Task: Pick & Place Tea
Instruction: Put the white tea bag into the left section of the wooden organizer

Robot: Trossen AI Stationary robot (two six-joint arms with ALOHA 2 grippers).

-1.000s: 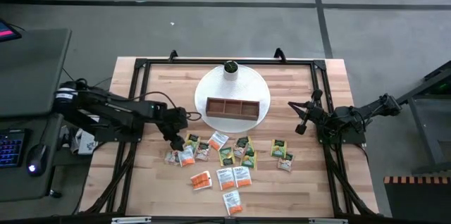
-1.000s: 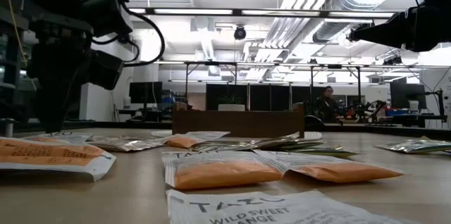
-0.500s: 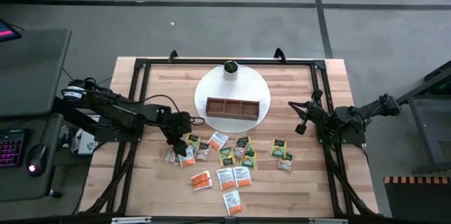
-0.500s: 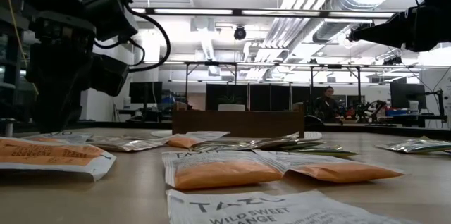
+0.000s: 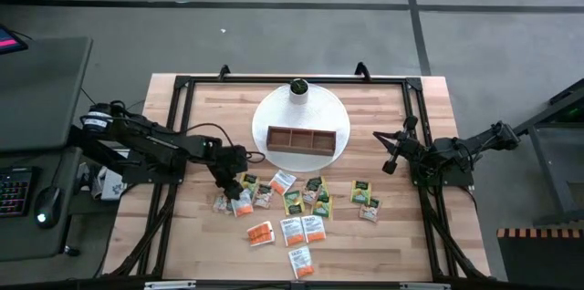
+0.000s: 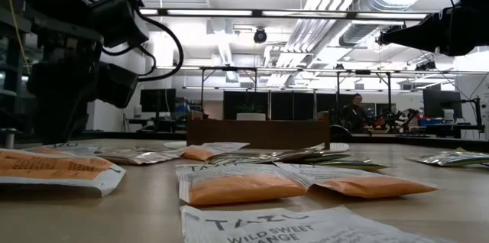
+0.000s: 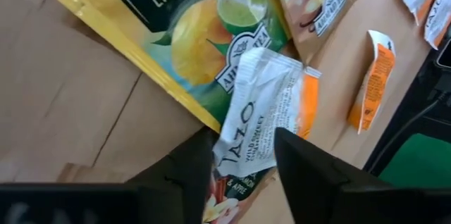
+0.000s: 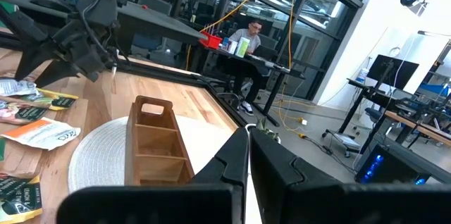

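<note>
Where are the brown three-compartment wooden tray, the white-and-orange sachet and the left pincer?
Brown three-compartment wooden tray (image 5: 301, 139): high view, middle divider.
White-and-orange paper tea sachet (image 7: 264, 108): left wrist view, white face.
Left pincer (image 7: 243, 171): left wrist view, between fingertips.

Sachets (image 5: 292, 201) crowd table centre; wooden tray (image 5: 300, 139) behind; table edges (image 5: 429, 235) free.
</note>
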